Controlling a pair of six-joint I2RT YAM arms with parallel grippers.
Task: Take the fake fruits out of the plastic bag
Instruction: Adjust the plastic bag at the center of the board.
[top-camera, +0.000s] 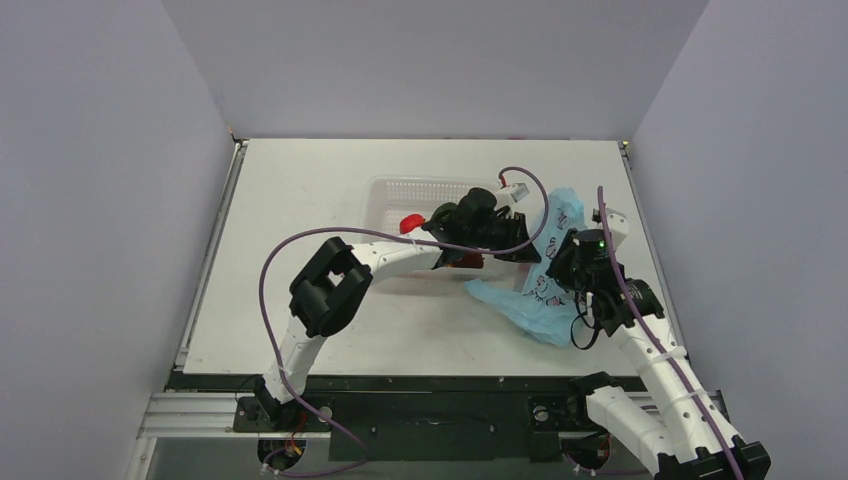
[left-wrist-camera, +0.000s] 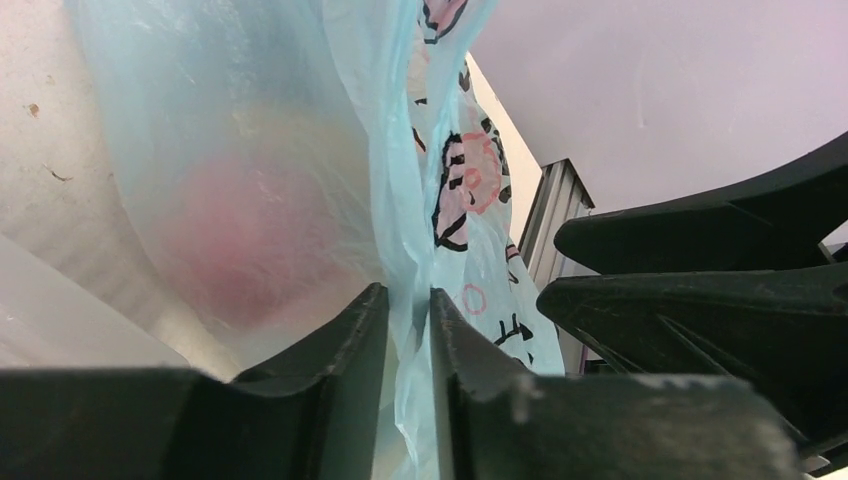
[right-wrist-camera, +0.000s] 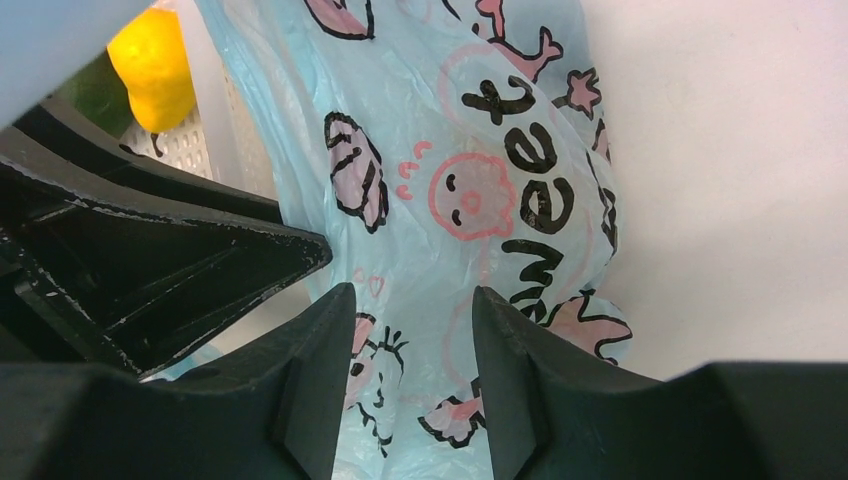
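Note:
The light blue plastic bag (top-camera: 540, 295) with pink-and-black prints lies at the right of the table, partly lifted beside the basket. My left gripper (top-camera: 522, 240) reaches across and is shut on a fold of the bag (left-wrist-camera: 408, 250). A blurred red round fruit (left-wrist-camera: 240, 240) shows through the bag's film. My right gripper (top-camera: 568, 262) is right next to it. Its fingers (right-wrist-camera: 320, 380) stand part-way apart, with the printed bag (right-wrist-camera: 470, 190) between and below them. Other fruits in the bag are hidden.
A white perforated basket (top-camera: 395, 190) stands left of the bag, under my left arm, with a small red fruit (top-camera: 410, 222) in it. A yellow fruit (right-wrist-camera: 152, 62) lies against the basket wall (right-wrist-camera: 190, 145). The table's right edge is close to the bag.

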